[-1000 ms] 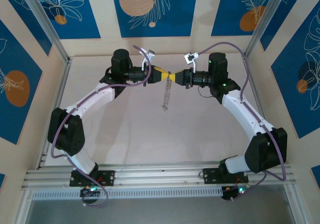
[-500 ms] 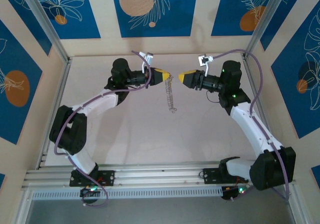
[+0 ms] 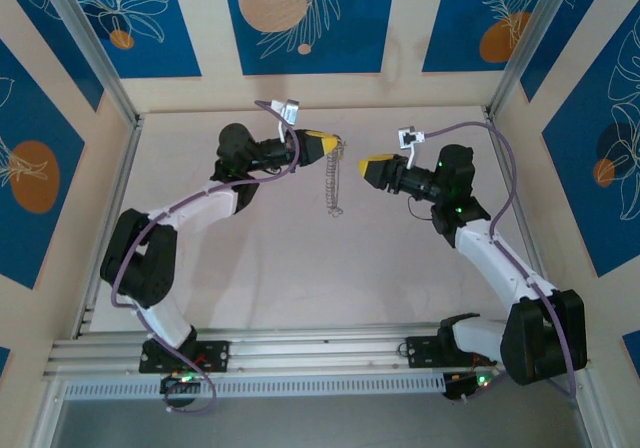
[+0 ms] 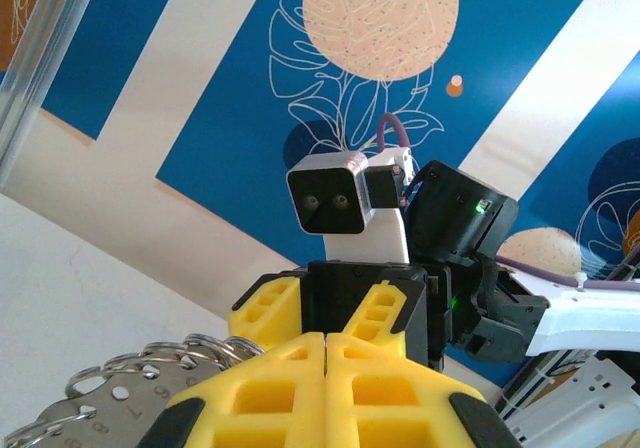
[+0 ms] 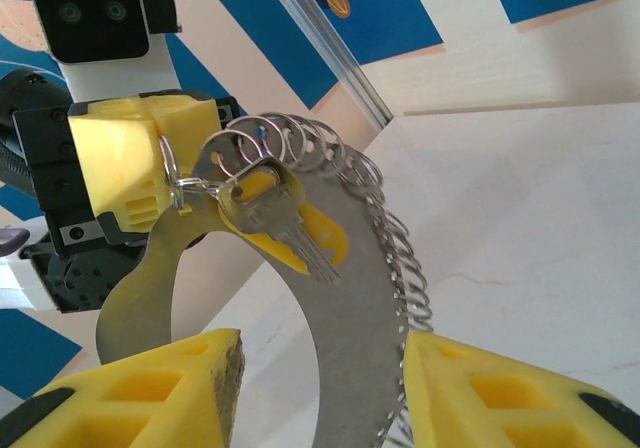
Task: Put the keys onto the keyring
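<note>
Since a second ago, the right gripper (image 3: 368, 167) has drawn back from the left gripper (image 3: 333, 146). Their yellow tips met nose to nose then, and now we see a clear gap between them. The right gripper's jaws stand parted and hold nothing. The left gripper's jaws are pressed together at the top end of the keyring (image 3: 335, 183), which hangs from them above the table (image 3: 260, 268).

From above, the keyring lies between the two grippers, touching the left one and just beside the right one, on the side toward the left arm. Seen edge-on like this, it looks like a short chain. Its long axis runs from the left gripper's tip toward the near edge of the table.

Through the right wrist camera we face the keyring broadside. It is a flat grey hoop fringed with small rings (image 5: 395, 228), curving down between the parted yellow fingers (image 5: 150, 388) but further off, not touching them.

The key (image 5: 278, 220) hangs near the top of the hoop, close to the left gripper. It has a yellow head and a silver blade. Its long axis slants, head up beside the left gripper and blade pointing down and to the right across the hoop's flat band. We judge it already hangs from one of the small rings, so the left arm is nearer to it.
</note>
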`<state>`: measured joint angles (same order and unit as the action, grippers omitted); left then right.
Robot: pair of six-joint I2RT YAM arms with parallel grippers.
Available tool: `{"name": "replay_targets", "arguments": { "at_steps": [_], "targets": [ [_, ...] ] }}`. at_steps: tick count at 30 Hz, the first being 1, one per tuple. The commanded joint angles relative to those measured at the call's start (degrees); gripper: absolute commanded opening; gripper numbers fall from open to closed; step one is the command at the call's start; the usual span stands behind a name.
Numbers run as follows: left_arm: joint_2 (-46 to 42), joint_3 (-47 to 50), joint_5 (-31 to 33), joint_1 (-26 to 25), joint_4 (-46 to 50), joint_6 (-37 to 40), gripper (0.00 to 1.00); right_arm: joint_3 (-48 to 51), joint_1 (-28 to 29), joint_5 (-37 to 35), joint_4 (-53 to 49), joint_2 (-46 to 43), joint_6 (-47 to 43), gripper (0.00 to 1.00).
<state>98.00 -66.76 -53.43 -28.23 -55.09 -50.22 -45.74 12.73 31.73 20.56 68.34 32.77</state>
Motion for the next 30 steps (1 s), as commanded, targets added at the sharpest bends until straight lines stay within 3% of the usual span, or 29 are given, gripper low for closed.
{"name": "replay_targets", "arguments": {
  "at_steps": [1, 30],
  "targets": [
    [1.2, -1.8, -0.8, -0.5, -4.0, -1.6, 0.0, -1.0, 0.7, 1.5, 2.7, 0.9, -2.5, 0.48],
    [2.6, -5.3, -3.8, -2.3, -3.4, -3.8, 0.0, -7.4, 2.5, 2.9, -0.4, 6.6, -8.1, 0.48]
  ]
}}
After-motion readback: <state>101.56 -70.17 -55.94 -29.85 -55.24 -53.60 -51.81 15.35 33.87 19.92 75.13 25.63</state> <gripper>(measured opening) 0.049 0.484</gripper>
